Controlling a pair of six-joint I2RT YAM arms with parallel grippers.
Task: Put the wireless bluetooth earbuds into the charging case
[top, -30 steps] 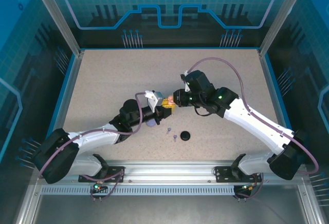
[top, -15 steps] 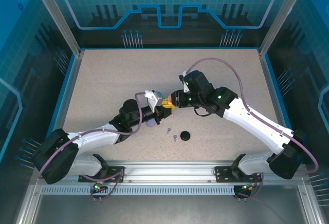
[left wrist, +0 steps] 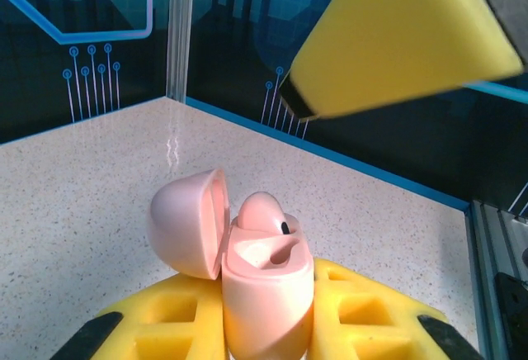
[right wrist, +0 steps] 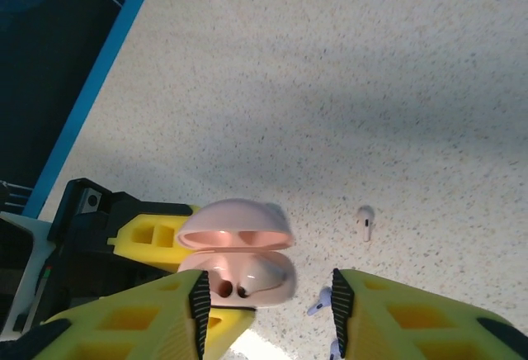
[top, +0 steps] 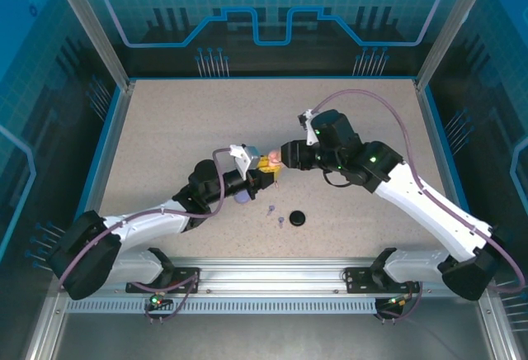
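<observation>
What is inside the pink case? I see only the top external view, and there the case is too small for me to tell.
Observer: The pink charging case stands open, and one pink earbud sits in it. The socket beside it looks empty.
Operator: Which arm holds the case?
Observer: The left gripper's fingers are shut on its lower half, one on each side.
Operator: Is the right gripper carrying anything?
Observer: No. The right gripper is open with nothing between its fingers, and the case lies just beyond its fingertips.
</observation>
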